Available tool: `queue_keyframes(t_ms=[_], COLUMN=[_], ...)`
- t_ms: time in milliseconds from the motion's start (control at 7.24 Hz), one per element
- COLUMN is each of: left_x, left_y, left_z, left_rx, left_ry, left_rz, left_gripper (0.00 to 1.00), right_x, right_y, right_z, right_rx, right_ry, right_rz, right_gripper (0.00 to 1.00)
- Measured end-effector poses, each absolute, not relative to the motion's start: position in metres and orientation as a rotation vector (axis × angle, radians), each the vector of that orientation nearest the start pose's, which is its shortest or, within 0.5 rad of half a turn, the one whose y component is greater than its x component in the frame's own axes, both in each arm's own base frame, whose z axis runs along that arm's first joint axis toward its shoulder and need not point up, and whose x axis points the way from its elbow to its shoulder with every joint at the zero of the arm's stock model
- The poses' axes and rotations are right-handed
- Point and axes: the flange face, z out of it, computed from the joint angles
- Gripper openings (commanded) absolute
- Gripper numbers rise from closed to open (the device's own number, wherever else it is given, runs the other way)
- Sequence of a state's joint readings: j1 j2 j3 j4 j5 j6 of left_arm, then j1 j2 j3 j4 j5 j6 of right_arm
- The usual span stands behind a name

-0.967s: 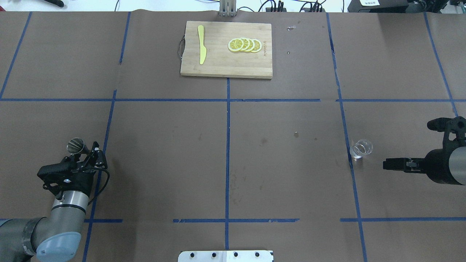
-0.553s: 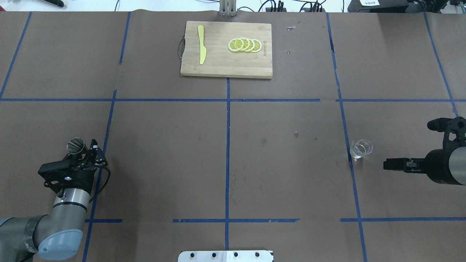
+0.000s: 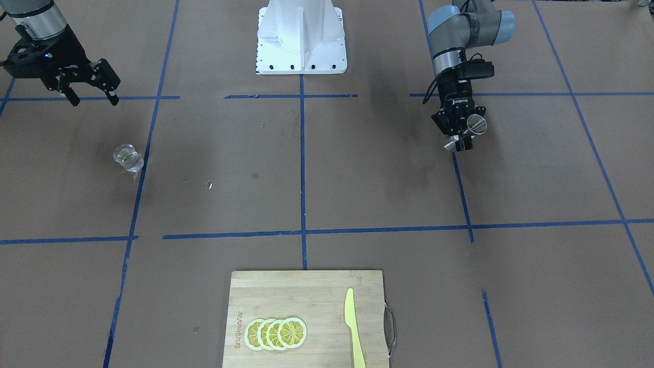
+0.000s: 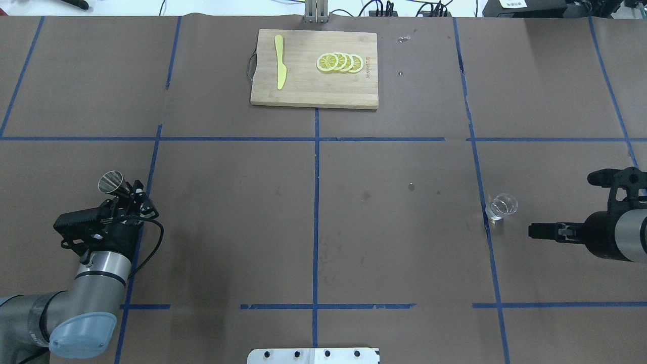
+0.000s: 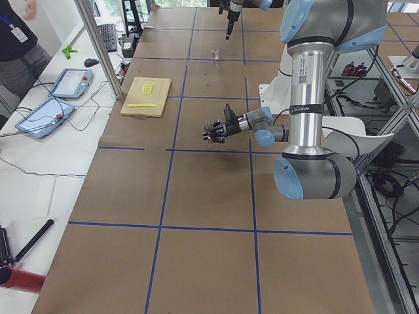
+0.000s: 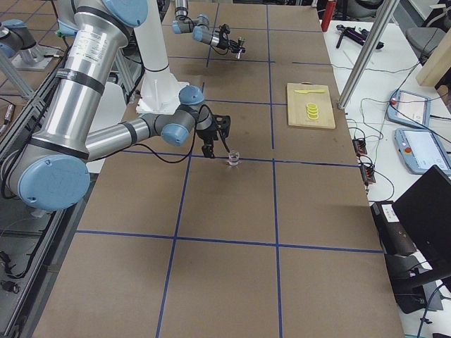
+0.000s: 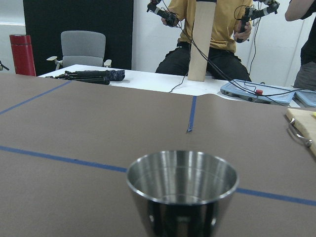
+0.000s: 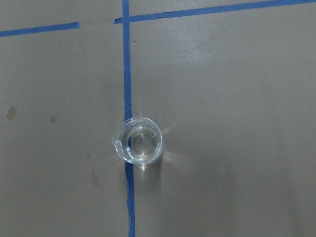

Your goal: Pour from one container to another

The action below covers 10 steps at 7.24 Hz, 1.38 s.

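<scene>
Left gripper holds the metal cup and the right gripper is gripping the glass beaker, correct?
Half right: the left gripper holds the metal cup, but the front-facing view shows the right gripper open, apart from the glass beaker, which stands alone.

Light falls bright and even from above on my brown counter (image 4: 227, 212), and its matte paper looks flat and evenly lit. In the front-facing view my left end effector (image 3: 462, 138) casts only a soft, wide shadow, on that view's left of it. In my right wrist view the glass beaker (image 8: 138, 140) throws small star-like glints onto the paper. In my left wrist view the steel cup (image 7: 182, 185) carries bright vertical streaks; the white wall (image 7: 148, 29) behind is washed out and the people (image 7: 212, 34) there look slightly soft
</scene>
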<state>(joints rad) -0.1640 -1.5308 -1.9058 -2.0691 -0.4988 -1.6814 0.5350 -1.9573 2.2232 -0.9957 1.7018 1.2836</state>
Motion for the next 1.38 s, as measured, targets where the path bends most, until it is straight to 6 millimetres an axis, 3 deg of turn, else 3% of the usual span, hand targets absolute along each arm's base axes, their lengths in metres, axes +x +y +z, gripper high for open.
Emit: queue_keyframes(t_ms=[414, 967, 1382], left_x=[0.390, 0.384, 0.393], left_y=[-0.304, -0.300, -0.303], left_z=[0.401, 0.387, 0.385], left_rx=[1.129, 1.127, 1.178], left_ry=[0.789, 0.933, 0.892], left_rz=[-0.599, -0.522, -0.434], left_gripper=[0.00, 0.00, 0.00], right_x=[-0.297, -0.302, -0.305], right_y=[-0.250, -0.253, -0.261], right_z=[0.446, 0.445, 0.468], right_rx=[0.414, 0.615, 0.720], right_ry=[-0.756, -0.712, -0.743], right_rz=[0.183, 0.239, 0.287], right_gripper=[1.00, 1.00, 1.00])
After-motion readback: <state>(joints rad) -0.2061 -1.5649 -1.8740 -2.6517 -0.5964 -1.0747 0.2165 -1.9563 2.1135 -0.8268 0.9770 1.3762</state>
